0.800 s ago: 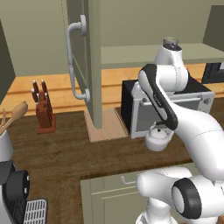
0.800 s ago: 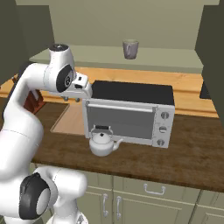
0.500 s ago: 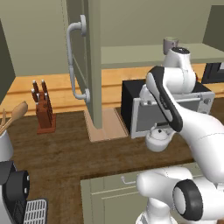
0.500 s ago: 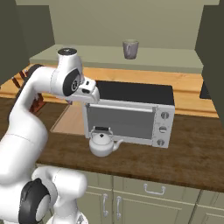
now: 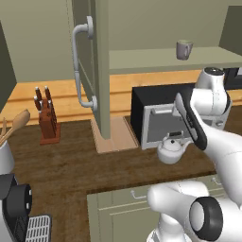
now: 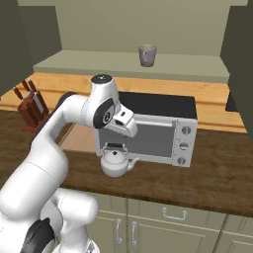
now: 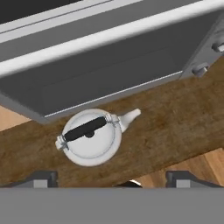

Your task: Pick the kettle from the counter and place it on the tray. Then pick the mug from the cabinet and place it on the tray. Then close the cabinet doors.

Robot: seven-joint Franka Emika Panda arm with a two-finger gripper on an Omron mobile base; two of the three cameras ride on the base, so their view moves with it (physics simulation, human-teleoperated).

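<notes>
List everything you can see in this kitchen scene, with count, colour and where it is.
Squat white kettle: one, on the dark brown wood-grain counter, in front of the microwave.
Black and silver microwave: one, on the counter.
Light-tan wooden tray: one, left of the microwave.
Small grey mug: one, on the olive-green cabinet shelf.
Olive-green cabinet door: one, open, grey bar handle.
Brown knife block: one, far left on the counter.
Wooden spoon: one, tan, left edge.
Gripper: one, open, above the kettle.

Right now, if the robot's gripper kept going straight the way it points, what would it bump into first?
Probably the small white rounded kettle on the dark brown wooden counter: the open gripper looks down on it, slightly off-centre.
</notes>
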